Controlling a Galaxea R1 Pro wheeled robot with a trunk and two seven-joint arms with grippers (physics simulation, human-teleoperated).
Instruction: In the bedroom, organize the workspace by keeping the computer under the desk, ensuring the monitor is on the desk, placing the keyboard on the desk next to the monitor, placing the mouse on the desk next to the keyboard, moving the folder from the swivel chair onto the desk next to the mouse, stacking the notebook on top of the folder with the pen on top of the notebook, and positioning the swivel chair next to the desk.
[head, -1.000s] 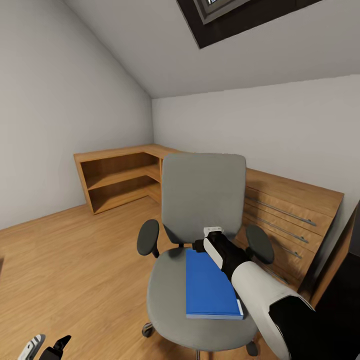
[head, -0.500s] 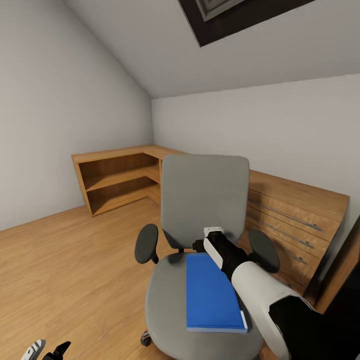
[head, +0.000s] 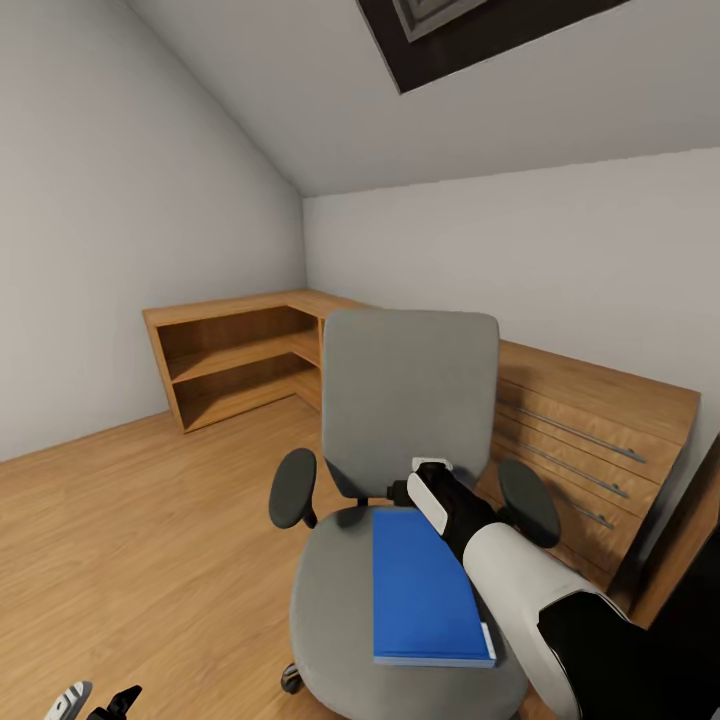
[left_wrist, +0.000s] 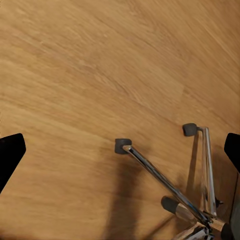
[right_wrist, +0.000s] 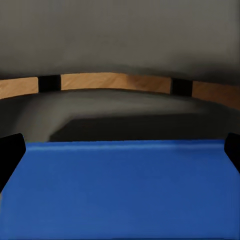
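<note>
Folder (head: 425, 585) lies flat on the seat of the chair (head: 410, 400), toward the seat's right side, its long edge running from the front lip to just short of the backrest. One folder, one chair; no notebook or pen rests on it.

Judging by the layout, the step in hand is fetching the folder off the chair. The right claw (head: 398, 492) hangs over the folder's far end, close to the backrest. In the right wrist view the blue folder (right_wrist: 120, 190) spreads between the two dark fingertips (right_wrist: 11, 155), which stand wide apart with nothing between them; whether they touch the cover cannot be told.

The left claw (head: 95, 702) sits low at the robot's left, apart from the chair, fingers spread, over the wood floor (left_wrist: 75, 75) beside the chair's chrome base (left_wrist: 170, 185).

Next, the right claw would likely need to drop to the folder's edge and close on that thin cover. A flat sheet on soft upholstery gives little to pinch, so sliding it toward the seat's lip first may help.
</note>
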